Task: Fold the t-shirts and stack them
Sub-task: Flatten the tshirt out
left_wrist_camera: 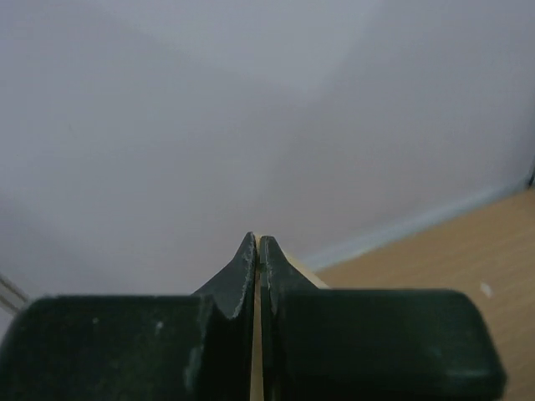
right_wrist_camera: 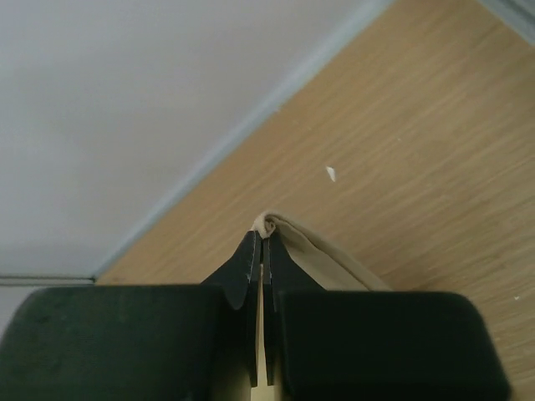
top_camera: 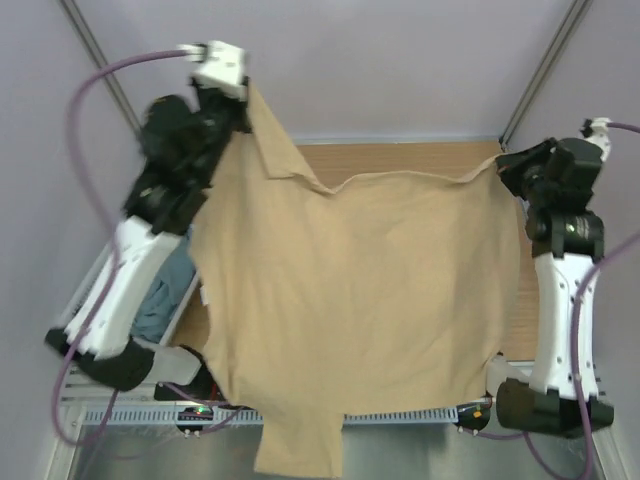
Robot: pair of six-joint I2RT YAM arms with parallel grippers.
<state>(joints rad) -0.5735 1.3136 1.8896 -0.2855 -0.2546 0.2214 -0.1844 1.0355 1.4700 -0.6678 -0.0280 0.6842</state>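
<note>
Soft, matt tan cloth t-shirt (top_camera: 350,290); smooth, pale wood-grain table (top_camera: 400,158) with low sheen.

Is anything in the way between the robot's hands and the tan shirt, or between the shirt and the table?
Nothing is between them. The left gripper and right gripper are each shut on the tan shirt's edge. The hanging shirt hides most of the table, so I cannot tell what lies beneath.

Robot lab test cell: bare grey walls (top_camera: 400,60), metal frame struts (top_camera: 545,65), wooden bench top (top_camera: 400,160).
</note>
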